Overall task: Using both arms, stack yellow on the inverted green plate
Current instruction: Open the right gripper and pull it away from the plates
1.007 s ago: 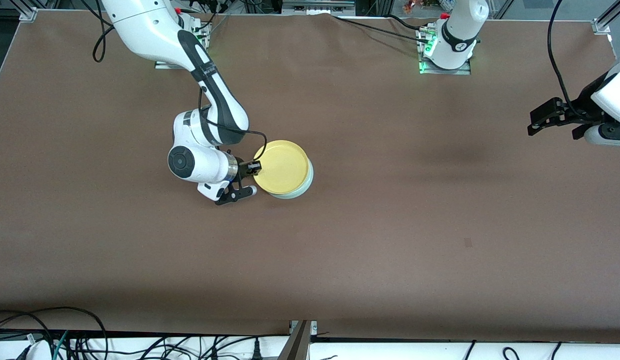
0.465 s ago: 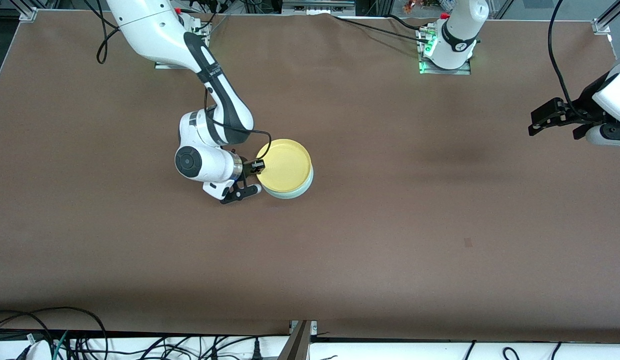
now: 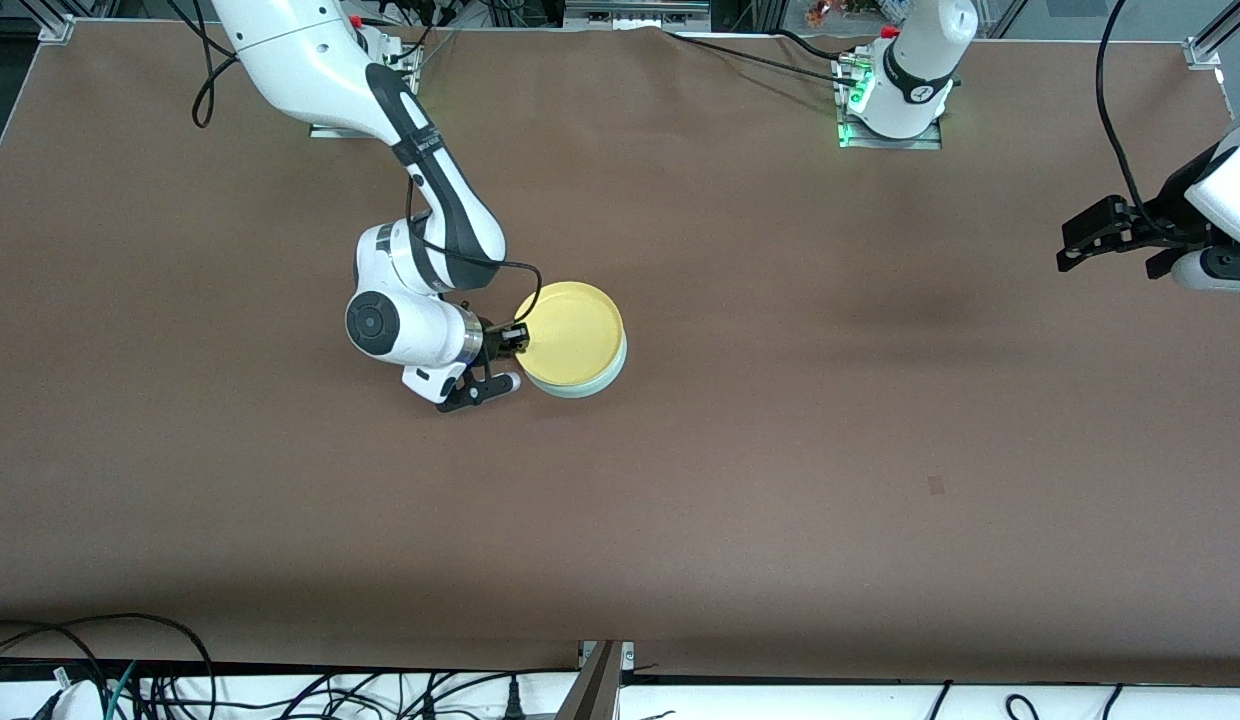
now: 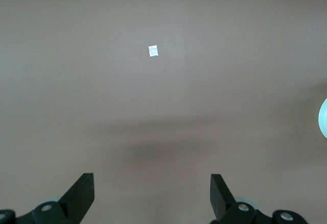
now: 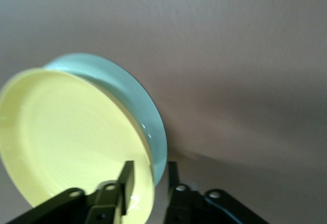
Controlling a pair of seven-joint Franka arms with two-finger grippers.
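Yellow plate (image 3: 574,333) sits on the inverted green plate (image 3: 612,372) mid-table, toward the right arm's end; it's shifted slightly vs 1 s ago and now covers more of the green. Right gripper (image 3: 517,342) has edged in w/ it, fingers (image 5: 126,180) opening, releasing the yellow rim. Left gripper (image 3: 1075,247) waits unmoved over the table's left-arm end, fingers (image 4: 82,193) wide, holding nothing.

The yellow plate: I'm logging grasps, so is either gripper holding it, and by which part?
The right gripper is releasing the round yellow plastic plate at its rim, over the pale green plate. The left gripper is open, holding nothing.
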